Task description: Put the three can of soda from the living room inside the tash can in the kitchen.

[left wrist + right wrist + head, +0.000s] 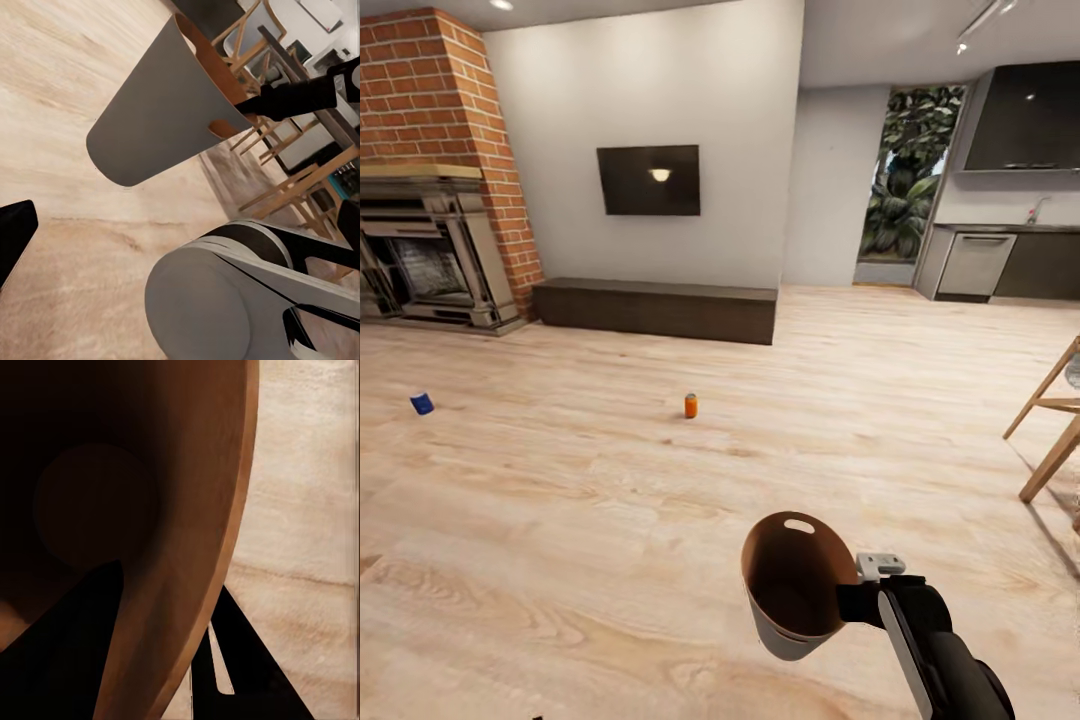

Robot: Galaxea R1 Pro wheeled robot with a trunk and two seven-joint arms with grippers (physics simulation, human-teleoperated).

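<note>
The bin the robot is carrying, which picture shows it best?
The head view: the tash can shows whole, with its brown inside and handle slot, held at the rim by the right gripper. The left wrist view shows its grey outside; the right wrist view, its dark inside.

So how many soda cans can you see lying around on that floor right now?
2: a dark blue can at the left, toward the fireplace, and an orange can mid-floor. A third may be out of view.

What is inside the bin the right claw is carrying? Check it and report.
The trash bin held by the right claw shows only its bare brown wall and round bottom in the right wrist view. No can is seen inside; a dark claw finger covers part of the interior.
</note>
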